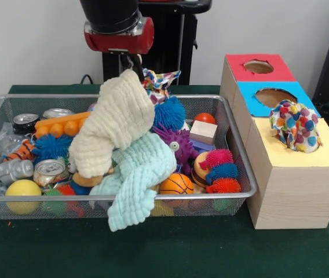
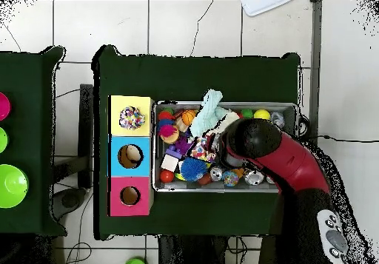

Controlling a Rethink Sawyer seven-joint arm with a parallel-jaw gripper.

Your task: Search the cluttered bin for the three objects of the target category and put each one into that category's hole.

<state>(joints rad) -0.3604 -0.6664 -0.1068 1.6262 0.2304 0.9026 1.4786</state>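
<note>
The arm comes down from above over the wire mesh bin (image 1: 234, 147) on the green tabletop (image 1: 170, 249). The hand (image 1: 131, 62) sits just above the top of a large cream cloth (image 1: 115, 124), which hangs lifted from there and drapes down over the clutter. The hand looks to be pinching the cloth's top edge, clenched on it.

One spotted cloth piece (image 1: 160, 81) stands just right of the hand, over the middle of the bin, beside a blue spiky ball (image 1: 169, 113). A second spotted cloth piece (image 1: 295, 124) sits bunched in the hole of the yellow-topped box (image 1: 295, 185) — partly in, mostly sticking up. No third piece can be made out.

A mint cloth (image 1: 138, 179) spills over the bin's near rim. Also in the bin: basketball (image 1: 176, 184), purple toy (image 1: 179, 145), soda cans (image 1: 48, 169), yellow ball (image 1: 22, 188).

Blue-topped box (image 1: 248, 104) and red-topped box (image 1: 237, 66) stand beyond the yellow one.
</note>
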